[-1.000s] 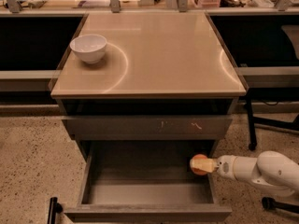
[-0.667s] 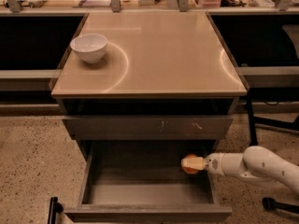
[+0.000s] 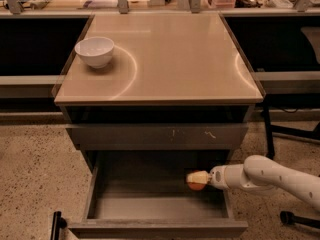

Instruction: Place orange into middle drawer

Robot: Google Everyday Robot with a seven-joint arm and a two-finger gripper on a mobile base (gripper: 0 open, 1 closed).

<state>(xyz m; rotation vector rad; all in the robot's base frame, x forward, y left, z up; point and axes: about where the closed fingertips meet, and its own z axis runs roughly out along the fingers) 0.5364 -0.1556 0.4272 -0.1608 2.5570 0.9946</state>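
The middle drawer (image 3: 150, 208) stands pulled open below the counter, with a flat grey floor and low side walls. My gripper (image 3: 198, 179) reaches in from the right over the drawer's right side, a little above its floor. It is shut on the orange (image 3: 196, 185), a small round orange fruit that shows just under the pale fingertips. The white arm (image 3: 270, 176) stretches out to the right edge of the view.
A white bowl (image 3: 95, 50) sits at the back left of the beige counter top (image 3: 170, 54). A closed grey drawer front with small white scratch marks (image 3: 157, 135) is above the open drawer. A dark chair base (image 3: 295, 218) stands on the speckled floor at the right.
My gripper has moved left with the orange, from the drawer's right wall to further over the drawer floor. The drawer and bowl have not moved.
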